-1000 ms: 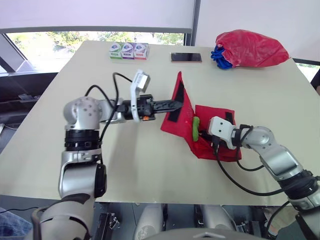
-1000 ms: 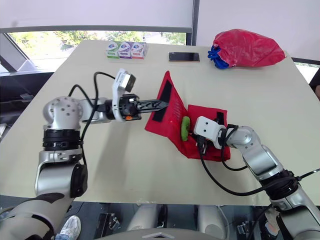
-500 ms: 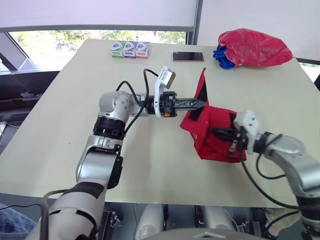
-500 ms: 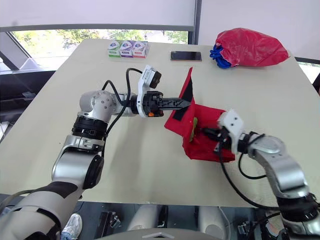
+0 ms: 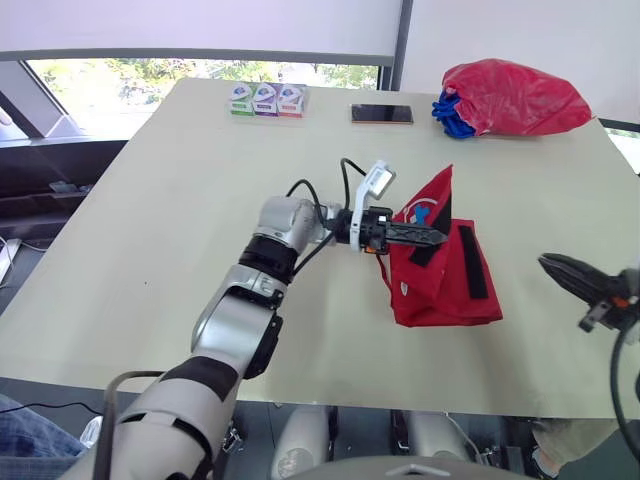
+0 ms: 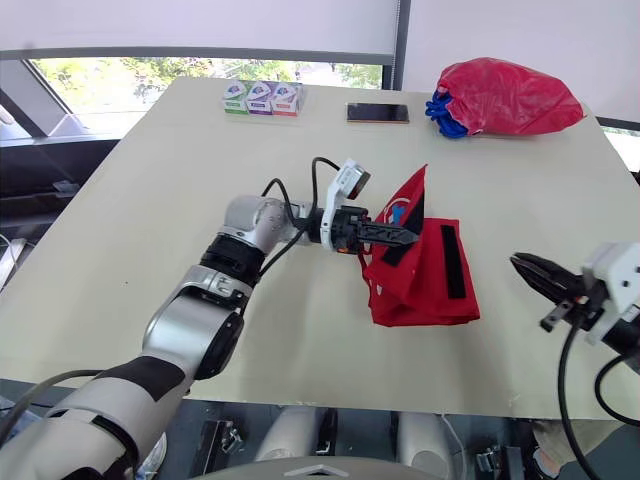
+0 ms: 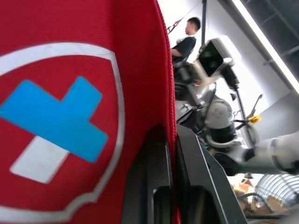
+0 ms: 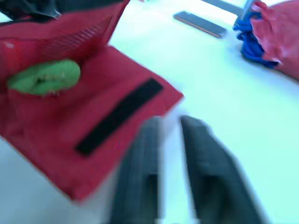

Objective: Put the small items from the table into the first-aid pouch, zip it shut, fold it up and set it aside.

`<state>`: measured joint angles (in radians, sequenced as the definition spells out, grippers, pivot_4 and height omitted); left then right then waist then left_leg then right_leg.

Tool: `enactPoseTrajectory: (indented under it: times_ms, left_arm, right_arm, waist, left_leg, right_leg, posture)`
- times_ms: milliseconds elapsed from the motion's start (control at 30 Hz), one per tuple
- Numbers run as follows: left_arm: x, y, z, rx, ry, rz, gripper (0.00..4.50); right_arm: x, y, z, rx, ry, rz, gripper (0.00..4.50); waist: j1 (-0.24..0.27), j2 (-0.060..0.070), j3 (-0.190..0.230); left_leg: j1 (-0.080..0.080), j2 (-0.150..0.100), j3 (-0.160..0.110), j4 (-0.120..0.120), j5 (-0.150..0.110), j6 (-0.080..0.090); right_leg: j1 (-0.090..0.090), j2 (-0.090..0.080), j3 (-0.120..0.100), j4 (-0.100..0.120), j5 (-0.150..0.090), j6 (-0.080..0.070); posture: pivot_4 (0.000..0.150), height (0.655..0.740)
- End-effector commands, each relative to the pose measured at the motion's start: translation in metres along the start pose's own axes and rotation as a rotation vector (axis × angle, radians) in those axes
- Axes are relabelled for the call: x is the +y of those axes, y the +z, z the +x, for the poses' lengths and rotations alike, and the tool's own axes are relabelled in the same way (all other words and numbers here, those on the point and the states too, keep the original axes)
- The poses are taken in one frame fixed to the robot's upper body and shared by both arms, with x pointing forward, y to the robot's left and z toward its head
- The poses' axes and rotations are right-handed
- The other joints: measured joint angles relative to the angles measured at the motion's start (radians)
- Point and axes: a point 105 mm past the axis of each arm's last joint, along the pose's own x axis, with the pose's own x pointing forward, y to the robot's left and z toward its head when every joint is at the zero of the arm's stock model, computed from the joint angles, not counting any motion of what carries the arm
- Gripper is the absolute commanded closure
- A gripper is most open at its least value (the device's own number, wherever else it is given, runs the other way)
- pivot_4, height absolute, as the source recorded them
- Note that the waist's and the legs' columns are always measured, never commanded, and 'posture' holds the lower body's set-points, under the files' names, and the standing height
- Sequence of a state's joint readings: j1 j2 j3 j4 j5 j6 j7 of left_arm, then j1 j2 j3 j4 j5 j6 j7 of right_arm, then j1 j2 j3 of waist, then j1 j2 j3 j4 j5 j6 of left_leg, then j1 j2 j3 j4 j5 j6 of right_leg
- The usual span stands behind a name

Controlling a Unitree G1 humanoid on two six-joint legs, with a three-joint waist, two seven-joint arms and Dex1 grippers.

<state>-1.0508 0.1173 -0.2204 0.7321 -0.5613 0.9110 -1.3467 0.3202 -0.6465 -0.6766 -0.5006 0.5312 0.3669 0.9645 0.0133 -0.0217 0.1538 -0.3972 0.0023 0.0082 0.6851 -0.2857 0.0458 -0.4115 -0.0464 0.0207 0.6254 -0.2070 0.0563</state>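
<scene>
The left tool [image 5: 432,233] is clamped narrow on the raised flap [image 5: 428,208] of the red first-aid pouch [image 5: 445,285]. In the left wrist view its two black fingers [image 7: 152,177] pinch the flap's fabric edge, with the white-and-blue cross emblem just beside them. The flap stands nearly upright from the tool's tips. The rest of the pouch lies flat on the bench [image 5: 180,230] directly below and beyond those tips, with a black fastening strip [image 5: 470,262] facing up.

The right tool [image 5: 562,271] hangs above the bench, well apart from the pouch, with its tips pointing towards the pouch's right side. Its fingers [image 8: 205,158] appear parted by a narrow gap and hold nothing. Ahead of this tool, a green item [image 8: 44,77], seemingly soft, sits in the pouch's fold beside the mesh, under the lifted flap.

Far beyond both tools, at the bench's back edge, are three small boxes [image 5: 265,100], a phone [image 5: 381,114] and a red bag [image 5: 512,95] with something blue [image 5: 447,110] against it.
</scene>
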Motion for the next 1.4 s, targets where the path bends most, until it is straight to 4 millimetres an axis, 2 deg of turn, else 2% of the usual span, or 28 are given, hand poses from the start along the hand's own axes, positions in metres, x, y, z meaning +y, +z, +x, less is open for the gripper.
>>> enactPoseTrajectory:
  times_ms: [33,167,200,233,267,500,733,933,1067,1400]
  left_arm:
    - [-0.001,0.01,0.01,0.002,-0.009,0.052,4.5]
    - [0.005,0.009,0.018,0.006,0.004,0.06,4.5]
    - [0.006,0.01,0.019,0.001,0.01,0.063,4.5]
    - [0.008,0.011,0.02,-0.003,0.019,0.064,3.8]
    - [0.009,0.011,0.021,-0.003,0.028,0.067,3.5]
    - [0.012,0.005,0.027,0.015,0.032,0.062,0.18]
    - [0.024,0.007,0.035,-0.033,0.113,0.123,0.08]
    - [0.022,0.006,0.048,-0.032,0.117,0.289,0.08]
    - [0.021,-0.006,0.059,0.024,0.113,0.455,0.08]
    - [0.034,-0.038,0.076,0.153,0.183,0.843,0.08]
  right_arm:
    - [-0.006,0.011,-0.013,-0.074,-0.015,-0.012,1.7]
    - [-0.007,0.004,-0.022,-0.104,-0.015,0.065,0.18]
    - [-0.006,0.003,-0.022,-0.107,-0.013,0.074,0.18]
    - [-0.004,0.001,-0.022,-0.106,-0.009,0.08,0.0]
    - [-0.002,-0.001,-0.022,-0.103,-0.002,0.084,0.0]
    - [0.002,-0.004,-0.019,-0.105,0.01,0.098,0.0]
    - [0.003,-0.01,-0.021,-0.083,0.011,0.105,0.0]
    - [0.002,-0.01,-0.02,-0.082,0.01,0.103,0.0]
    - [0.003,-0.012,-0.019,-0.08,0.01,0.105,0.0]
    - [0.008,-0.017,-0.017,-0.081,0.012,0.121,0.0]
  waist:
    - [-0.002,0.0,0.0]
    - [-0.002,0.0,0.0]
    - [-0.001,0.0,0.0]
    - [-0.001,0.0,0.0]
    - [-0.001,0.0,0.0]
    - [-0.001,0.0,0.0]
    - [0.001,0.001,0.0]
    - [0.002,0.001,0.0]
    - [0.002,0.002,-0.001]
    - [0.006,0.002,-0.002]
  left_leg:
    - [0.0,0.0,0.0,0.0,0.0,0.0]
    - [0.001,0.0,0.001,0.0,0.0,0.0]
    - [0.001,0.001,0.001,0.0,0.0,0.0]
    - [0.001,0.001,0.001,0.0,0.0,0.0]
    - [0.001,0.001,0.001,0.0,0.0,0.001]
    - [0.001,0.001,0.001,0.0,0.0,0.001]
    - [0.001,0.002,0.001,0.0,0.0,0.001]
    - [0.001,0.002,0.001,0.0,0.0,0.001]
    - [0.001,0.002,0.001,0.0,0.0,0.001]
    - [0.001,0.002,0.001,0.0,-0.001,0.001]
  right_leg:
    - [0.0,0.0,0.0,0.0,0.0,0.0]
    - [0.0,0.0,0.002,0.0,0.0,-0.001]
    - [0.0,0.0,0.002,0.0,0.0,-0.001]
    - [0.0,0.0,0.001,0.0,0.0,-0.001]
    - [0.0,0.0,0.001,0.0,0.0,-0.001]
    - [0.0,0.0,0.001,0.0,0.0,0.0]
    - [0.0,0.0,0.001,0.0,0.0,0.0]
    - [0.0,-0.001,0.002,0.0,0.0,0.0]
    - [0.0,-0.001,0.002,0.0,0.0,0.0]
    - [0.001,-0.001,0.002,0.0,0.0,-0.001]
  posture:
    - [0.15,0.74]
    - [0.15,0.74]
    - [0.15,0.74]
    - [0.15,0.74]
    - [0.15,0.74]
    - [0.15,0.74]
    - [0.15,0.74]
    - [0.15,0.74]
    - [0.15,0.74]
    - [0.15,0.74]
